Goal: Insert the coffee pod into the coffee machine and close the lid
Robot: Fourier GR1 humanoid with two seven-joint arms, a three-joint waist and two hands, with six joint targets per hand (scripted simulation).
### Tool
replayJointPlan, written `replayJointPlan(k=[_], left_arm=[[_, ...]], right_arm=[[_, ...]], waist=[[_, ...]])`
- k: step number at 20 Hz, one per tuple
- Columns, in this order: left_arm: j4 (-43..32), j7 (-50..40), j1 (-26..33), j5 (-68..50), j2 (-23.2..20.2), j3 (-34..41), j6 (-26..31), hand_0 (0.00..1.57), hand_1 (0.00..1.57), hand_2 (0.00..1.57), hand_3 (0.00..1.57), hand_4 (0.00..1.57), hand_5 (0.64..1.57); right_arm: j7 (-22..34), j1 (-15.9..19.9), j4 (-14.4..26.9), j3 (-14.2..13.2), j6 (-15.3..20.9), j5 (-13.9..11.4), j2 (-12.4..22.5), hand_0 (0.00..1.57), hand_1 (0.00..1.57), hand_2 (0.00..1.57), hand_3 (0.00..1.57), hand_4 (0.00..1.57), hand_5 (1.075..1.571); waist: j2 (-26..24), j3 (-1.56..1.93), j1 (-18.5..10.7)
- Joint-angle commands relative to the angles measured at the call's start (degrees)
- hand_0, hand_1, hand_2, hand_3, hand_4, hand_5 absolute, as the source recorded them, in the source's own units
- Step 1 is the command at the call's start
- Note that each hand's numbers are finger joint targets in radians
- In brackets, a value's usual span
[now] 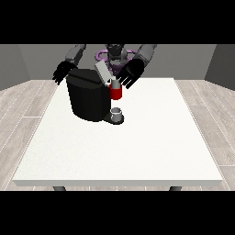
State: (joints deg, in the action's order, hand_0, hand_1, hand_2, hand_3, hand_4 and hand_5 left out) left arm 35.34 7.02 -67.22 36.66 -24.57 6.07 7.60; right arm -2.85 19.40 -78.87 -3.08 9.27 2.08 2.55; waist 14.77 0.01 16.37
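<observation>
The hand at the view's right (131,73) spreads its fingers beside the raised lid (103,71), holding nothing. The hand at the view's left (63,72) is open too, behind the black coffee machine (87,98). I cannot see the pod clearly; a small cup (116,112) stands on the tray of the machine, on the far part of the desk (137,147).

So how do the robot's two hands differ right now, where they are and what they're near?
The hand at the view's right sits at the machine's raised lid, just above the red part; the hand at the view's left hangs behind the coffee machine, at its far corner. The right-side one is nearer the middle of the table, the left-side one towards its edge. Both are black with spread fingers.
</observation>
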Motion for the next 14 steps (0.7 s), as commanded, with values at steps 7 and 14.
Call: replayJointPlan(k=[7,14], left_arm=[[-2.1,0.1,-0.8,0.6,-2.0,1.4,0.2,1.23,1.23,1.27,1.18,0.48,1.571],[-2.4,1.4,0.5,1.2,-2.6,1.1,1.2,1.16,1.16,1.19,1.06,0.46,1.571]], right_arm=[[2.0,0.7,-3.3,0.8,-0.6,0.1,0.6,0.0,0.0,0.0,0.0,0.46,1.571],[0.4,-3.2,-3.3,2.0,-1.7,-0.1,0.0,0.0,0.0,0.0,0.0,0.45,1.571]], waist=[[1.1,-0.03,2.0],[1.2,-0.01,2.6]])
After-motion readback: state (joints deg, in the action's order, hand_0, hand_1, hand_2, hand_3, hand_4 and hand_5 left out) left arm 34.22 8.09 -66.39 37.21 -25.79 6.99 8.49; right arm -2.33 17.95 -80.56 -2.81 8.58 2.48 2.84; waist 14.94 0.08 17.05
